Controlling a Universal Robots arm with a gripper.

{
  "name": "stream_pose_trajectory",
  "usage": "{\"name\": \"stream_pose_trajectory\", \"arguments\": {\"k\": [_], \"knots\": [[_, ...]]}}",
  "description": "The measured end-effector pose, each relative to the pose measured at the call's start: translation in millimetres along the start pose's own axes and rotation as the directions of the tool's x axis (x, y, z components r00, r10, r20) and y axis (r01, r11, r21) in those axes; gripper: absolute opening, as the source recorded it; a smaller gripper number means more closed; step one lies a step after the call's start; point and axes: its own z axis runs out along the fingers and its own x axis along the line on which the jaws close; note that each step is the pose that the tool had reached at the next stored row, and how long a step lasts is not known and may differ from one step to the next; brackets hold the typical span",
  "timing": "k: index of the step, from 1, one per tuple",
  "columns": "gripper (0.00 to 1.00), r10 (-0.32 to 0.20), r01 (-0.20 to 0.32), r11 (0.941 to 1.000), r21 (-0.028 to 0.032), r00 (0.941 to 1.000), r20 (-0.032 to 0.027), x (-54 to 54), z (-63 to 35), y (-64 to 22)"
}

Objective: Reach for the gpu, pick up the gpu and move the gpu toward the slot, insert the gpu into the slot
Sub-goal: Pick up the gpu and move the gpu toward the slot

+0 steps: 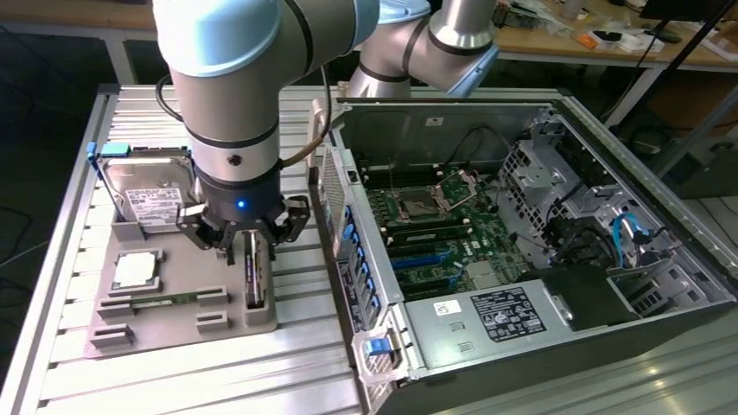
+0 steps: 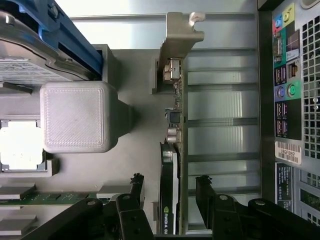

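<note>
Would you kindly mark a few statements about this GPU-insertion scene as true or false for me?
1. The gpu stands on edge in the grey holder. True.
2. The gripper is shut on the gpu. False: it is open, with its fingers on either side of the card and gaps between.
3. The hard drive sits inside the computer case. False: it stands in the grey holder, outside the case.
4. The computer case is open, showing the green motherboard. True.
</note>
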Motion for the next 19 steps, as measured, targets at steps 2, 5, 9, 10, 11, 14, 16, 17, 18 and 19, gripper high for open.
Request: {"name": "stream_pose_trajectory", "arguments": {"k": [2,5,9,10,11,14,16,17,18,19], "knots": [[0.54,0.000,0.000,1.0000,0.0001,1.0000,-0.0002,0.0,0.0,0.0],[0.54,0.000,0.000,1.0000,0.0001,1.0000,-0.0001,0.1,0.1,0.0],[0.54,0.000,0.000,1.0000,0.0001,1.0000,-0.0002,0.1,0.3,0.0],[0.54,0.000,0.000,1.0000,0.0001,1.0000,-0.0001,0.1,0.4,0.0],[0.53,0.000,0.000,1.0000,0.0001,1.0000,-0.0001,0.1,0.4,0.0],[0.40,0.000,0.000,1.0000,0.0001,1.0000,-0.0001,0.1,0.5,0.0],[0.28,0.000,0.000,1.0000,0.0002,1.0000,-0.0001,0.1,0.6,0.0],[0.27,0.000,0.000,1.0000,0.0002,1.0000,-0.0002,0.0,0.7,0.0],[0.27,0.000,0.000,1.0000,0.0003,1.0000,-0.0003,0.0,0.9,0.0],[0.27,0.000,0.000,1.0000,0.0002,1.0000,-0.0002,-0.1,1.2,0.0]]}}
